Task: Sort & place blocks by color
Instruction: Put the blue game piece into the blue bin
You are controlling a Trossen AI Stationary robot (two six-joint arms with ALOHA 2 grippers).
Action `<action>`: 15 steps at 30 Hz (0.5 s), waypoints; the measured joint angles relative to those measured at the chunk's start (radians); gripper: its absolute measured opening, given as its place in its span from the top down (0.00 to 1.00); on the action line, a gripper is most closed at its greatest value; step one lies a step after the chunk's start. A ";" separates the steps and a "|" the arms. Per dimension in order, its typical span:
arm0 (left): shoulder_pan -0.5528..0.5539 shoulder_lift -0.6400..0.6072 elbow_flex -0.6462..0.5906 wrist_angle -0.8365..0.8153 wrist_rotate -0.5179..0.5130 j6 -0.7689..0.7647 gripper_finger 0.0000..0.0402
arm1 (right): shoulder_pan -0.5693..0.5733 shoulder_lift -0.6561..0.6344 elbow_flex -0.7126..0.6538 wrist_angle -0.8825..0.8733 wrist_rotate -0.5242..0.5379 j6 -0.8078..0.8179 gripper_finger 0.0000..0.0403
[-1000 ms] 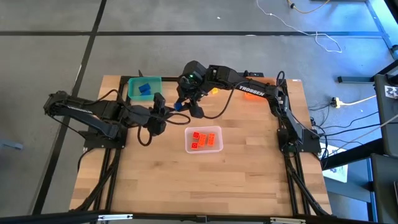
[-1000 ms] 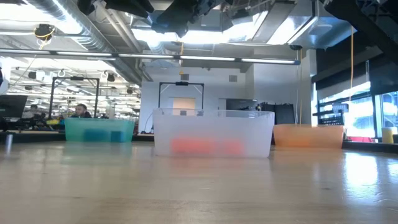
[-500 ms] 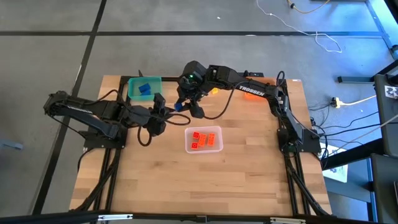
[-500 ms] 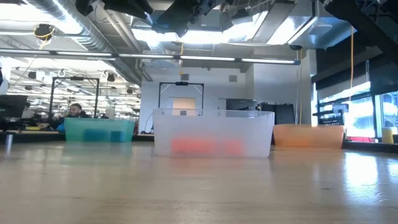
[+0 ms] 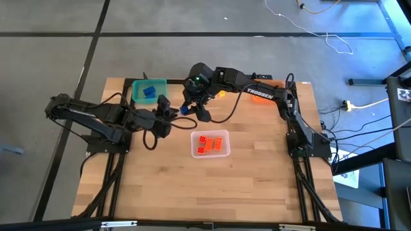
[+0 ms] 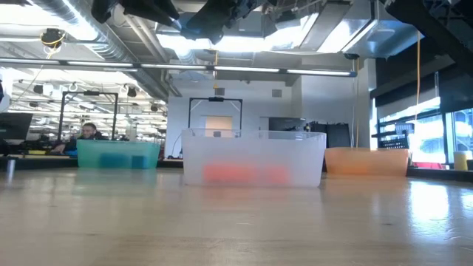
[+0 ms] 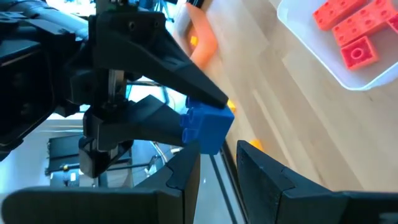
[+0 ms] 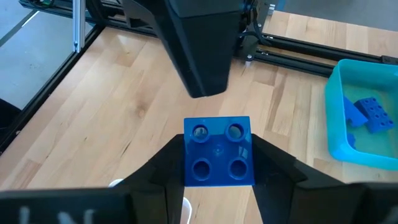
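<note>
A blue four-stud block (image 8: 219,152) is held in mid-air by my right gripper (image 8: 217,163) above the table's far middle, between the teal bin (image 5: 149,91) and the clear bin (image 5: 210,144). In the high view the block (image 5: 185,110) shows as a blue speck between the two grippers. My left gripper (image 7: 217,163) is open and faces it, its fingertips just short of the block (image 7: 207,127); I cannot tell if they touch. The teal bin holds blue blocks (image 8: 367,112). The clear bin holds red-orange blocks (image 7: 348,31). My right gripper pinches the blue block between its two fingers (image 8: 163,171) on two opposite side faces (image 8: 186,155), the studs turned toward its wrist. The fingers slant down toward the table's left. The block is lifted clear of the table.
The orange bin (image 6: 367,160) stands at the far right, mostly hidden under my right arm in the high view. A yellow block (image 5: 221,94) lies near it. Bare wood lies along the table's near half (image 5: 212,192). A person sits far off in the room (image 6: 87,133).
</note>
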 joint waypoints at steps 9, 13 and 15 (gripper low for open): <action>0.001 0.000 0.000 -0.055 0.004 0.045 0.73 | 0.000 0.000 0.000 0.000 0.000 0.005 0.65; 0.001 0.000 0.000 -0.078 0.000 0.045 0.66 | 0.000 0.000 0.000 0.000 0.000 0.005 0.65; 0.001 0.000 0.000 -0.078 -0.003 0.045 0.62 | 0.000 0.000 0.000 0.000 0.000 0.006 0.65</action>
